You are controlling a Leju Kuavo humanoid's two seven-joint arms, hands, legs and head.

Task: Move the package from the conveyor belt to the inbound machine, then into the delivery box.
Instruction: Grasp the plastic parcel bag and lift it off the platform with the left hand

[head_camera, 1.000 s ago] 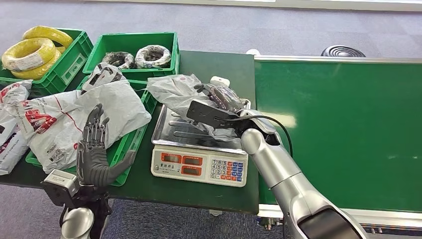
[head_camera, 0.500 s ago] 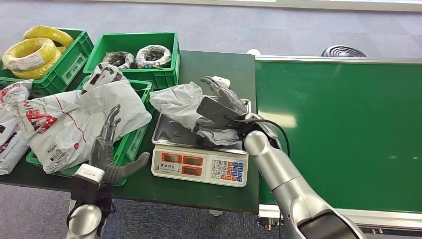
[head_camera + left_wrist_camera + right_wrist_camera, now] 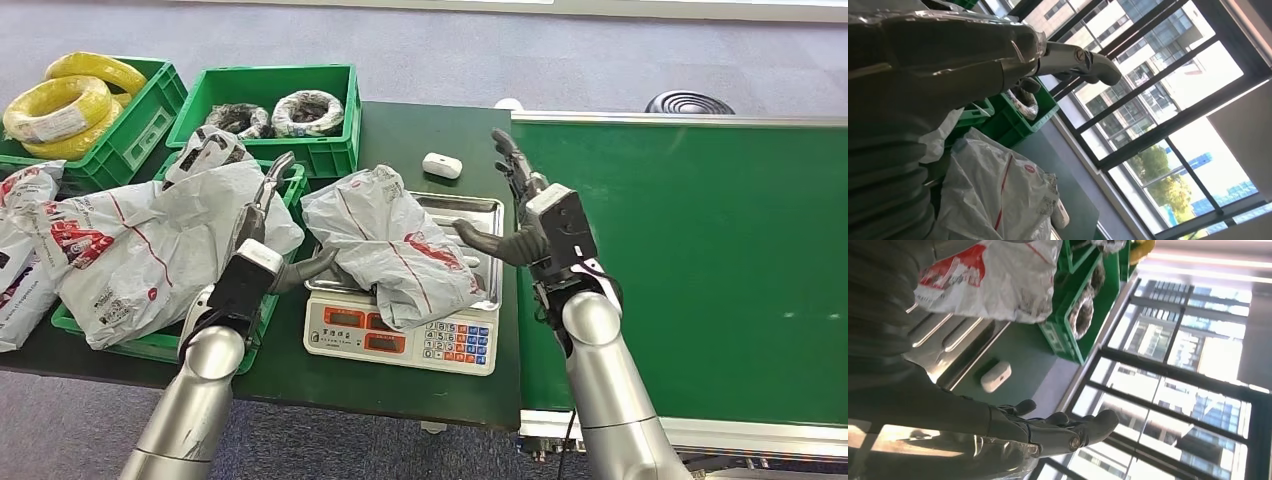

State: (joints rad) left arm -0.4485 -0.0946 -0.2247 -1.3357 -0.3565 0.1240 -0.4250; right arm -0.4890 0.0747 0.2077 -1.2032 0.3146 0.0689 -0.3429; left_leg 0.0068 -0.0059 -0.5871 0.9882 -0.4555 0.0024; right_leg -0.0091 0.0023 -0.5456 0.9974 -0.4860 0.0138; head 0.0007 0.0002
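A white plastic package [image 3: 395, 240] with red print lies on the steel tray of the weighing scale [image 3: 400, 335]; it also shows in the left wrist view [image 3: 998, 200] and the right wrist view [image 3: 993, 275]. My right hand [image 3: 520, 215] stands open just right of the package, fingers up, thumb pointing at it, holding nothing. My left hand [image 3: 262, 235] is open at the scale's left edge, its thumb near the package's lower left side. The green conveyor belt [image 3: 700, 250] lies bare to the right.
A green crate [image 3: 262, 290] heaped with white packages [image 3: 150, 235] sits left of the scale. Two more green crates [image 3: 270, 110] behind hold wire coils. A small white case [image 3: 441, 165] lies on the table behind the scale.
My right hand let go of the package onto the scale and drew back to the right, opening upright. My left hand rose and reached right to the scale's left edge.
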